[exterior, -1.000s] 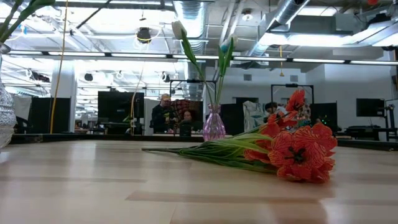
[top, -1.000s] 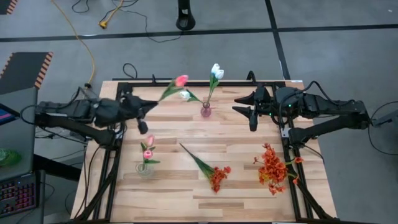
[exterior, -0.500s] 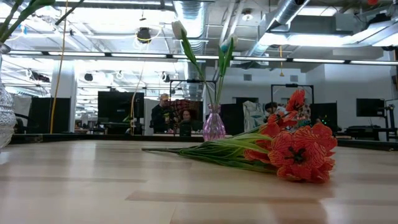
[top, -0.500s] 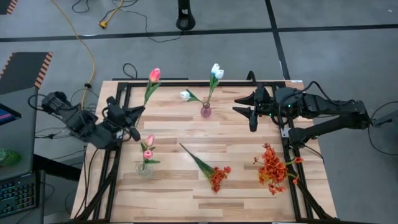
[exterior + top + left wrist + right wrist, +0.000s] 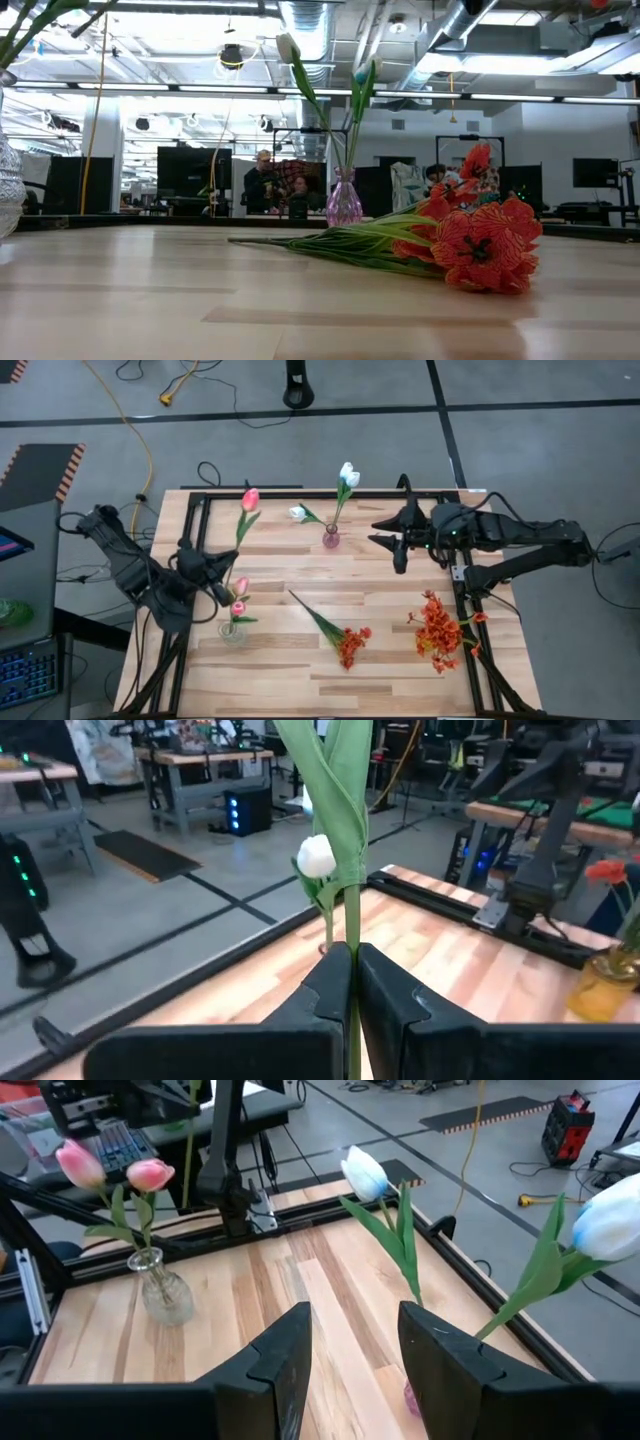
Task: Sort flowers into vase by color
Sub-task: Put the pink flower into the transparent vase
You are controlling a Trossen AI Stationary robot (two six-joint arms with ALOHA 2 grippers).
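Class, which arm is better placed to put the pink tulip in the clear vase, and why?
Left. The left gripper is shut on the pink tulip right beside the clear vase; the right gripper hangs open, empty, across the table.

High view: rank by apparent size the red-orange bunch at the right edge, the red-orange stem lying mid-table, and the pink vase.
1. Red-orange bunch at the right edge, widest mass of blooms, though not clearly longer than the next.
2. Red-orange stem mid-table, long but thin.
3. Pink vase, clearly smallest.
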